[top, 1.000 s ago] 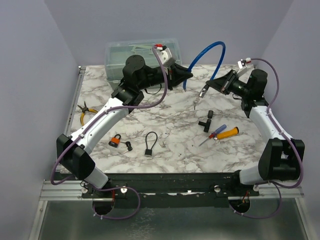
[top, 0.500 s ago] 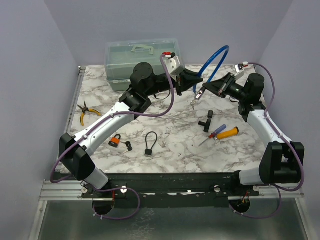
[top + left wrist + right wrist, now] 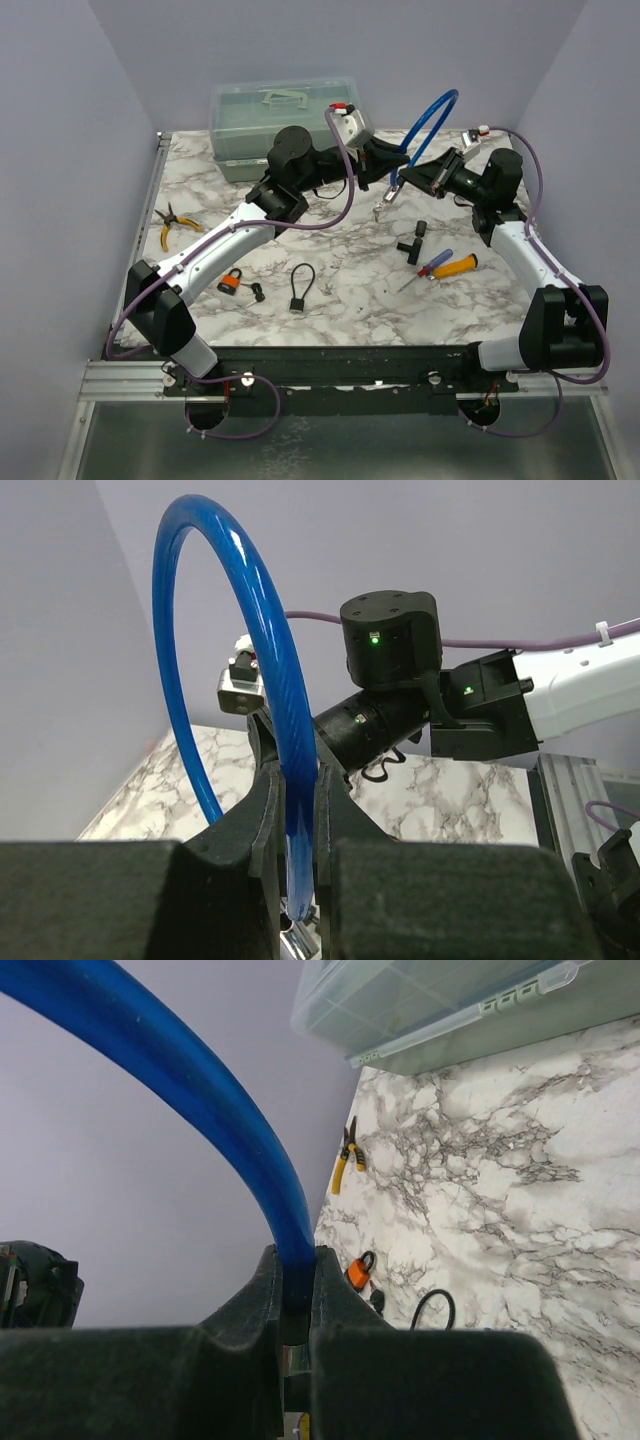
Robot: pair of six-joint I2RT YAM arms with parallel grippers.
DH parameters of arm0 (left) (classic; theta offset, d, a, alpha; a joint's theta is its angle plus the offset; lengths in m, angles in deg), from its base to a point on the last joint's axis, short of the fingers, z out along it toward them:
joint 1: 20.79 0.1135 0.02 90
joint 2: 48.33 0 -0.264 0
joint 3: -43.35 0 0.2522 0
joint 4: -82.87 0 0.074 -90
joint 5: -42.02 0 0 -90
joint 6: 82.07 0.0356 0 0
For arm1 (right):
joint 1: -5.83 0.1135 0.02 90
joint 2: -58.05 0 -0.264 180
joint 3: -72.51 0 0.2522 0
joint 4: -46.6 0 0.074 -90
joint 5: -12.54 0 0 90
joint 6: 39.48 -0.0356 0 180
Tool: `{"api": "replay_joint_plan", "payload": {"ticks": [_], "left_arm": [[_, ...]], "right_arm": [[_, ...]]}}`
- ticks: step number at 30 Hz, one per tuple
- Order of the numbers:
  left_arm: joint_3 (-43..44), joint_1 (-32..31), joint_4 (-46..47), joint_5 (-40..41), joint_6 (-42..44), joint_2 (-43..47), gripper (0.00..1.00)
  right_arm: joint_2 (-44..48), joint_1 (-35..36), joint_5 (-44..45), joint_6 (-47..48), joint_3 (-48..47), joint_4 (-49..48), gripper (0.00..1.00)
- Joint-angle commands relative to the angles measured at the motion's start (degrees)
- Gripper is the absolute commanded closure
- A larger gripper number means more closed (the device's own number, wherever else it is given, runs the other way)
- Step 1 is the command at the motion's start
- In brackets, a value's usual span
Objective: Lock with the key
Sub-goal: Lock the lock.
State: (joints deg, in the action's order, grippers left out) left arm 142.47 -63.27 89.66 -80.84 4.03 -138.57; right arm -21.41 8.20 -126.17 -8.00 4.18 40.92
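Observation:
A blue cable lock (image 3: 428,115) arcs in the air above the back of the table. My left gripper (image 3: 388,172) is shut on one end and my right gripper (image 3: 410,180) on the other, and the two tips nearly meet. Small metal keys (image 3: 381,205) dangle just below them. In the left wrist view the blue cable (image 3: 215,630) runs down between the shut fingers to a metal end (image 3: 298,942), with the right arm's wrist (image 3: 390,650) close ahead. Through the right wrist camera the cable (image 3: 180,1070) rises out of the right gripper (image 3: 296,1280).
On the marble table lie an orange padlock (image 3: 231,281) with a small black key (image 3: 257,292), a black cable padlock (image 3: 301,285), a black T-piece (image 3: 412,242), two screwdrivers (image 3: 442,265) and yellow pliers (image 3: 172,225). A clear plastic box (image 3: 280,110) stands at the back.
My left gripper has swung right with its end of the blue cable, up to the right gripper. The right gripper has shifted slightly left, and the cable's arc has tightened.

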Motion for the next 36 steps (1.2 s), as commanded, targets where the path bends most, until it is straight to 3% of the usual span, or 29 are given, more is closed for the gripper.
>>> {"api": "replay_joint_plan", "payload": {"ticks": [1, 29, 36], "left_arm": [[0.1, -0.5, 4.0, 0.9, 0.0, 0.1, 1.0], [-2.8, -0.4, 1.6, 4.1, 3.1, -0.2, 1.0], [-4.9, -0.5, 1.3, 0.2, 3.6, -0.9, 1.0]], "right_arm": [[1.3, 0.6, -1.1, -1.1, -0.2, -2.4, 1.0], [2.7, 1.4, -2.2, -1.4, -0.7, -4.5, 1.0], [2.7, 2.5, -1.5, -3.4, -0.9, -4.4, 1.0]]}}
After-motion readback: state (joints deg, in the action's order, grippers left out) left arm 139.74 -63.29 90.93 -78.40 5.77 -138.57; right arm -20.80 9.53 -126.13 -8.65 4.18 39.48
